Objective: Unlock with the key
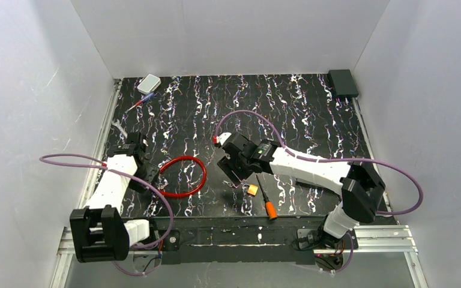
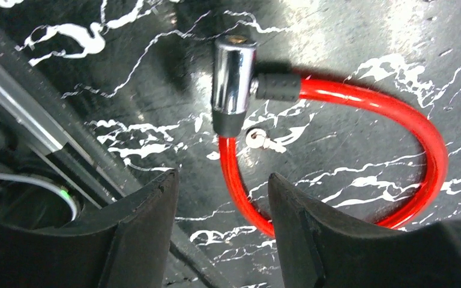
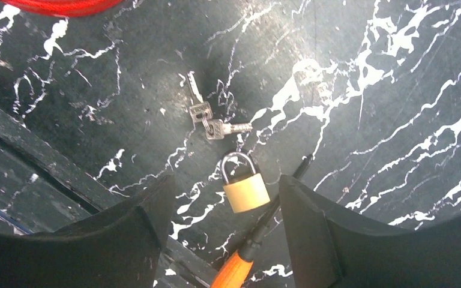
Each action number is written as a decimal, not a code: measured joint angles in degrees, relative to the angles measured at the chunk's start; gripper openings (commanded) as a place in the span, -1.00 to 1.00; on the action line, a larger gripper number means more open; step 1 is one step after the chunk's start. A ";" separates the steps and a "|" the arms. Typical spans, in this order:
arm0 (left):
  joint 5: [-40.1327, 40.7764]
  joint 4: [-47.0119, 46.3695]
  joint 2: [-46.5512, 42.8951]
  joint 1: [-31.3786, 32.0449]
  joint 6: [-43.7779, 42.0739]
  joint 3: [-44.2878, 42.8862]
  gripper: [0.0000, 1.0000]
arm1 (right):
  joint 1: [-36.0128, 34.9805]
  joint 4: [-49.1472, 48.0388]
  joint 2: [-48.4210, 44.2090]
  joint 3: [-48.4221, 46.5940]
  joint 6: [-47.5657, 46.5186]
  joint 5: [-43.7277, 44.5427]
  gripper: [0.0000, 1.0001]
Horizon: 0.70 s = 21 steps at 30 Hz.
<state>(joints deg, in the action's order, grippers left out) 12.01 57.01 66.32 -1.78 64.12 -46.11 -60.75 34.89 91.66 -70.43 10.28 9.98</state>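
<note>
A tiny silvery key bunch lies flat on the black marbled table, just beyond a small brass padlock. The padlock lies between the tips of my open, empty right gripper, which hovers above it. In the top view the padlock sits just in front of the right gripper. A red cable lock with a chrome cylinder lies ahead of my open, empty left gripper. A single small silvery key rests beside that cylinder. In the top view the left gripper is at the red loop's left side.
An orange-handled screwdriver lies next to the padlock, its shaft running under the right finger. A white box and a small screwdriver lie at the back left, a black box at the back right. A metal rail edges the table front.
</note>
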 measured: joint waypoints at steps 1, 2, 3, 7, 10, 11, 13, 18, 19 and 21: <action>-0.02 -0.24 0.20 -0.07 -0.28 0.02 0.07 | 0.00 0.35 -0.26 0.20 0.07 0.22 0.44; 0.00 -2.58 1.97 -0.33 -0.61 0.39 0.07 | 0.02 0.72 -0.55 0.46 0.09 0.46 0.44; 0.04 -3.56 2.86 -0.42 -1.01 0.57 0.07 | 0.02 1.11 -0.96 0.94 0.09 0.72 0.44; 0.68 -8.57 5.99 -0.74 -3.45 1.81 0.06 | 0.02 3.02 -2.29 1.97 0.17 1.55 0.45; 0.87 -11.82 7.93 -0.90 -4.76 2.40 0.02 | 0.02 4.26 -3.30 1.99 0.31 1.95 0.45; 0.94 -12.72 8.83 -0.90 -5.03 2.45 0.01 | 0.02 4.52 -3.67 1.99 0.33 2.01 0.44; 1.36 -13.53 10.64 -0.90 -5.57 2.43 -0.05 | 0.00 4.92 -4.31 1.99 0.35 2.14 0.44; 2.10 -14.12 15.63 -1.03 -5.44 2.38 -0.09 | 0.02 5.73 -5.01 1.99 0.70 2.45 0.44; 2.19 -13.73 16.35 -1.05 -5.44 1.75 -0.08 | 0.02 5.75 -5.01 1.99 0.81 2.49 0.44; 2.25 -13.00 17.49 -1.05 -5.42 0.85 -0.13 | 0.02 5.77 -5.01 1.99 1.16 2.54 0.44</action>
<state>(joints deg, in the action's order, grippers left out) 14.26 44.01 83.81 -2.83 58.70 -45.25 -60.73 40.66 86.65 -68.45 11.44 12.51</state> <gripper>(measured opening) 0.458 0.721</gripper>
